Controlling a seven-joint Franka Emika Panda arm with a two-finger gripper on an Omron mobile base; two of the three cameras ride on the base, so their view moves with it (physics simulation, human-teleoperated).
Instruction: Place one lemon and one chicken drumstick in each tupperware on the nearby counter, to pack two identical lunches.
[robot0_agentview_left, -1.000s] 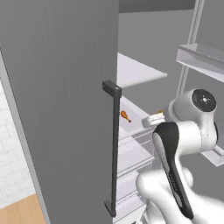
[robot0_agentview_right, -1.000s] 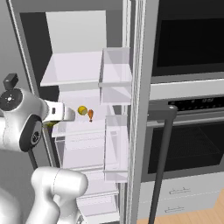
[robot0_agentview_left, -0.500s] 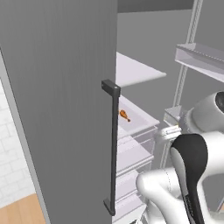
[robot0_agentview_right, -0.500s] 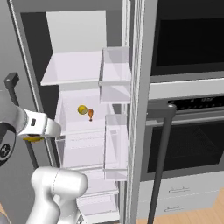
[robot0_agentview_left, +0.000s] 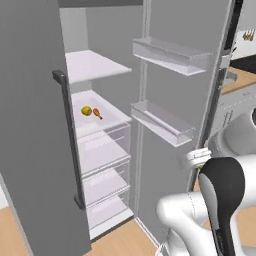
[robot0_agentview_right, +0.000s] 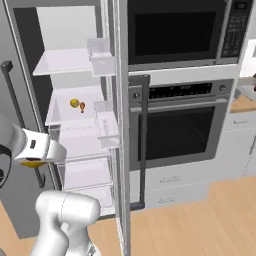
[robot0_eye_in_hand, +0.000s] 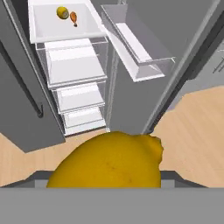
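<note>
A lemon (robot0_eye_in_hand: 109, 162) sits right in front of the hand camera, large and close, with my gripper (robot0_agentview_right: 33, 159) shut on it and its fingertips hidden behind the fruit. A second lemon (robot0_agentview_left: 86, 110) and a chicken drumstick (robot0_agentview_left: 97, 113) lie side by side on a white fridge shelf; the hand view shows this lemon (robot0_eye_in_hand: 62, 12) and drumstick (robot0_eye_in_hand: 73, 17) far off at its top. My hand hangs low, well back from that shelf. The wooden counter (robot0_agentview_right: 246, 103) shows at the far right. A tupperware is partly in view on it.
The grey left fridge door (robot0_agentview_left: 35, 125) with its dark handle (robot0_agentview_left: 70, 140) is shut, and the right door with clear bins (robot0_agentview_left: 162, 122) stands open. A wall oven (robot0_agentview_right: 180, 125) and a microwave (robot0_agentview_right: 175, 30) stand right of the fridge. A wood floor (robot0_agentview_right: 200, 220) lies below.
The whole picture has shifted: the base has backed away from the fridge and turned right. The hand has dropped lower with the lemon still in it.
</note>
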